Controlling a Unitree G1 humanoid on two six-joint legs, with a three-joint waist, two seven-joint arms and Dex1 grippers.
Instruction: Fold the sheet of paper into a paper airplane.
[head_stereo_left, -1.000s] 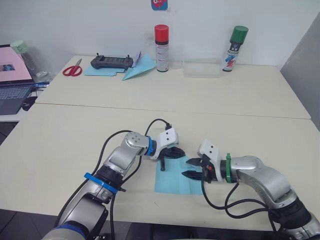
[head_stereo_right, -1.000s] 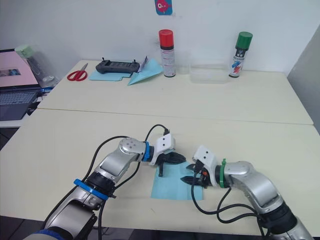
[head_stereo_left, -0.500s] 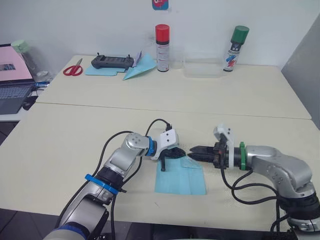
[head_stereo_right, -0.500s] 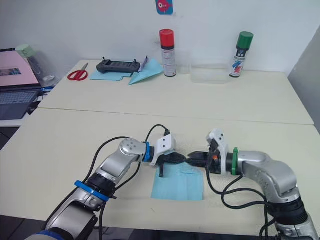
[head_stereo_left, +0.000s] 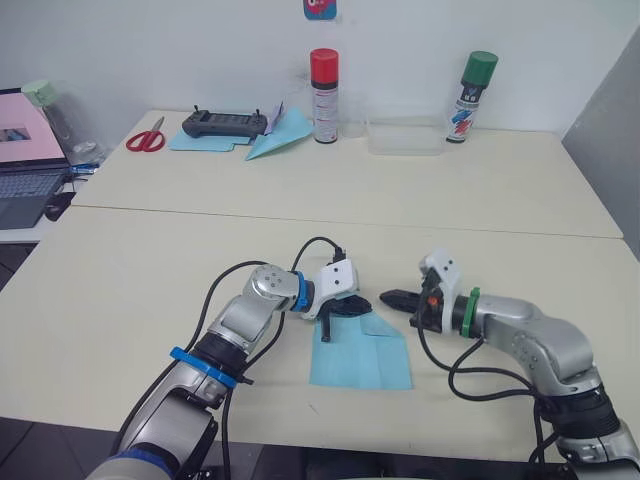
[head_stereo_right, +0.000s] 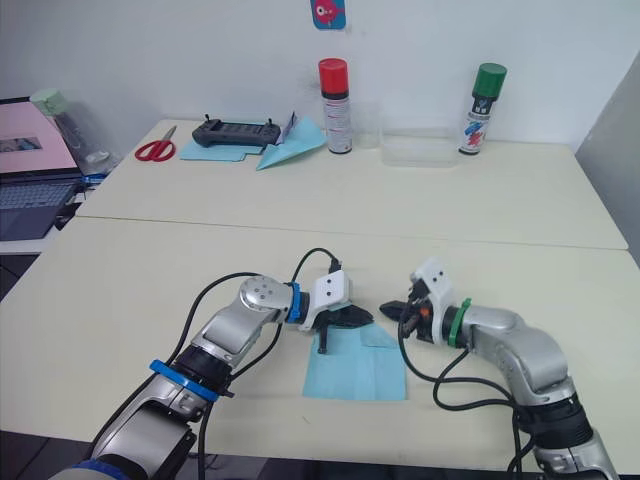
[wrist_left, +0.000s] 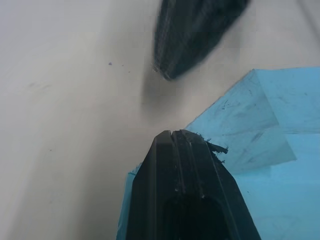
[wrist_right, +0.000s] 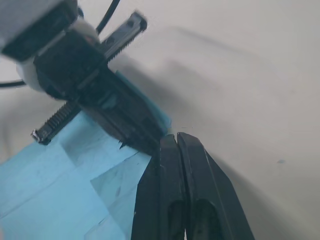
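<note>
The thin light blue sheet of paper (head_stereo_left: 361, 354) lay flat on the beige table (head_stereo_left: 130, 280), its far corner folded over. The left gripper (head_stereo_left: 366, 303) pressed clenched fingers onto that far edge. The right gripper (head_stereo_left: 388, 298), fingers also closed and empty, pointed at the same corner, just beside the left fingertips.

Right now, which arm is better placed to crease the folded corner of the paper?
Right. Its shut end effector is free beside the folded corner, while the left end effector rests shut on the paper, pinning it.

left hand (head_stereo_left: 362, 303) on far edge of sheet of paper (head_stereo_left: 360, 352); right hand (head_stereo_left: 392, 298) just beside, tips facing.
</note>
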